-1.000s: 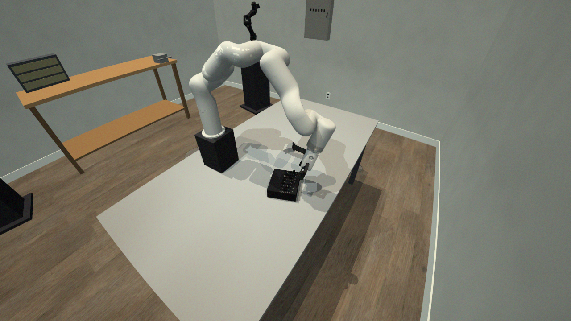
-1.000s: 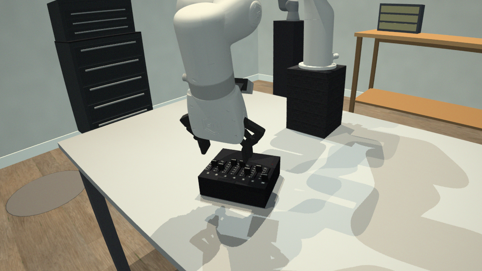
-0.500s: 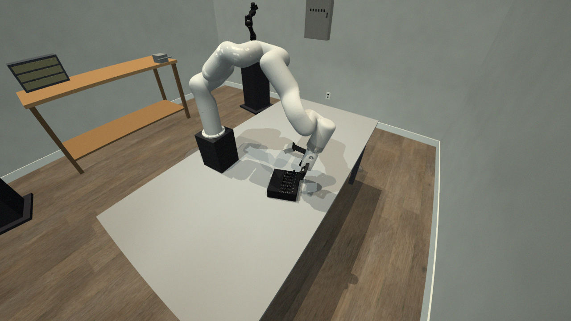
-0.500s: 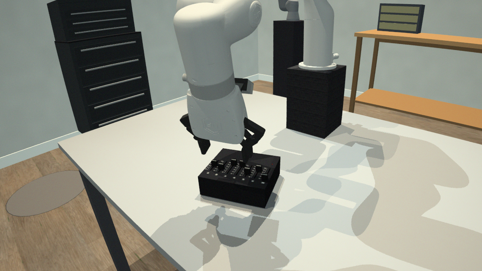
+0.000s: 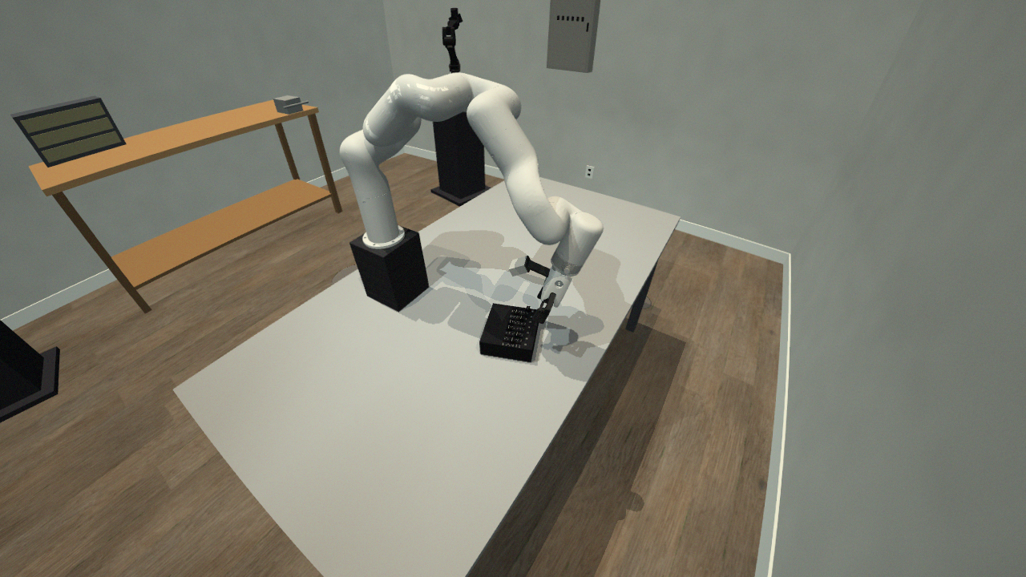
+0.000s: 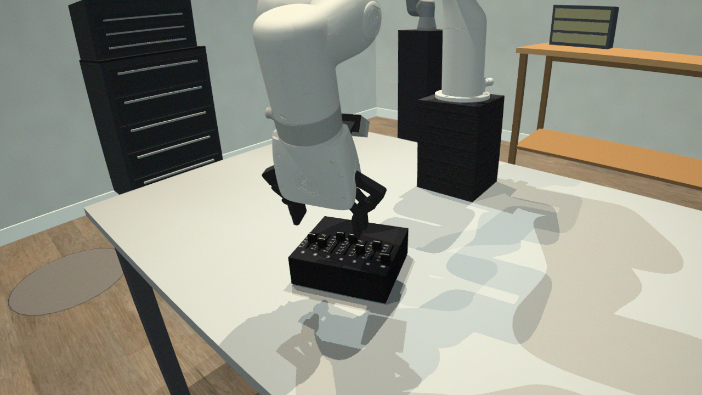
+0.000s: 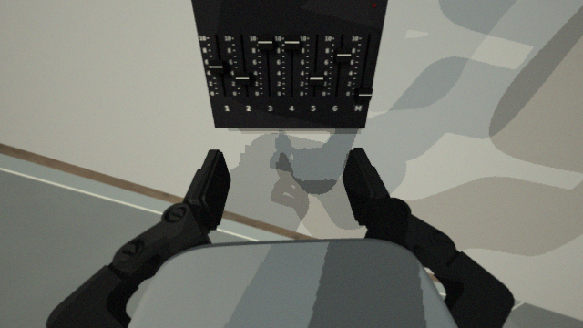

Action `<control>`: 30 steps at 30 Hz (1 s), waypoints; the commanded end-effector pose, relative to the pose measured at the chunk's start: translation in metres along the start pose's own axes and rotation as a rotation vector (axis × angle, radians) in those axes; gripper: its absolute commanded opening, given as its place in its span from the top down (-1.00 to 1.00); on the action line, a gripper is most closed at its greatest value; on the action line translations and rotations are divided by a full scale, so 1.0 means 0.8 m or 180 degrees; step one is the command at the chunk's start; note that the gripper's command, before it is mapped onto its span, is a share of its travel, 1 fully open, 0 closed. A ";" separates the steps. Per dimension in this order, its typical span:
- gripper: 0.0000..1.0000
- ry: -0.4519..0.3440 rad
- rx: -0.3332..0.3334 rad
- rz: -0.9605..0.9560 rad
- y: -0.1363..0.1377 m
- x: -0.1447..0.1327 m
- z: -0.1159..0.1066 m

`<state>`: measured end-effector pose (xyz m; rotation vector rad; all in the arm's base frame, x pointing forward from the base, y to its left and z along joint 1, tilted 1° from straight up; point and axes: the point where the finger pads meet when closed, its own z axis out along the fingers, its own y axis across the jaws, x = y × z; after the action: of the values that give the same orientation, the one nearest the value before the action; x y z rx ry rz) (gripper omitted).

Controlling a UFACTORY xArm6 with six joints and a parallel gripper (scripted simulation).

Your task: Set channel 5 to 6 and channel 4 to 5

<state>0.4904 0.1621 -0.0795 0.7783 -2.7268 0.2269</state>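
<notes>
The black lighting desk (image 5: 509, 337) (image 6: 343, 277) (image 7: 291, 116) stands flat on the white table (image 5: 358, 430) (image 6: 196, 220). In the wrist view the channel 4 fader cap (image 7: 291, 42) is near level 9. The channel 5 fader cap (image 7: 316, 78) is near level 3. Channel 1 is near 5, channel 2 near 3, channel 3 near 9, channel 6 near 7, and the master fader (image 7: 364, 95) near 0. My gripper (image 5: 543, 304) (image 6: 327, 223) (image 7: 287, 163) is open and empty. It hangs low by the desk, with both fingers in the air in front of the desk's numbered edge.
The arm's black pedestal (image 5: 390, 268) (image 6: 458, 147) stands on the table behind the desk. The table's edge runs close by the desk. A black drawer cabinet (image 6: 147, 98) and a wooden shelf (image 5: 179, 143) (image 6: 613, 58) stand off the table.
</notes>
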 end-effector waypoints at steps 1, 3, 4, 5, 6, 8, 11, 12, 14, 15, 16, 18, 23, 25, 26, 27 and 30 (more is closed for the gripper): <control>-1.00 -0.0015 0.0003 0.0002 -0.001 -0.002 -0.003; -1.00 -0.0015 0.0003 0.0002 -0.001 -0.002 -0.003; -1.00 -0.0015 0.0003 0.0002 -0.001 -0.002 -0.003; -1.00 -0.0015 0.0003 0.0002 -0.001 -0.002 -0.003; -1.00 -0.0015 0.0003 0.0002 -0.001 -0.002 -0.003; -1.00 -0.0015 0.0003 0.0002 -0.001 -0.002 -0.003; -1.00 -0.0015 0.0003 0.0002 -0.001 -0.002 -0.003; -1.00 -0.0015 0.0003 0.0002 -0.001 -0.002 -0.003; -1.00 -0.0015 0.0003 0.0002 -0.001 -0.002 -0.003; -1.00 -0.0015 0.0002 0.0000 -0.001 -0.001 -0.003; -1.00 -0.0017 0.0002 -0.0009 -0.001 -0.001 -0.003; -1.00 -0.0034 -0.0003 -0.0074 -0.001 0.000 -0.004; -1.00 -0.0103 -0.0018 -0.0337 -0.001 0.006 -0.007; -1.00 -0.0183 -0.0027 -0.0634 -0.002 0.013 -0.010; -1.00 -0.0233 -0.0028 -0.0815 -0.002 0.017 -0.011; -1.00 -0.0288 -0.0025 -0.1014 -0.002 0.022 -0.013; -1.00 -0.0448 0.0015 -0.1603 -0.003 0.042 -0.020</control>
<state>0.4779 0.1541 -0.0666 1.1804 -2.6223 0.1441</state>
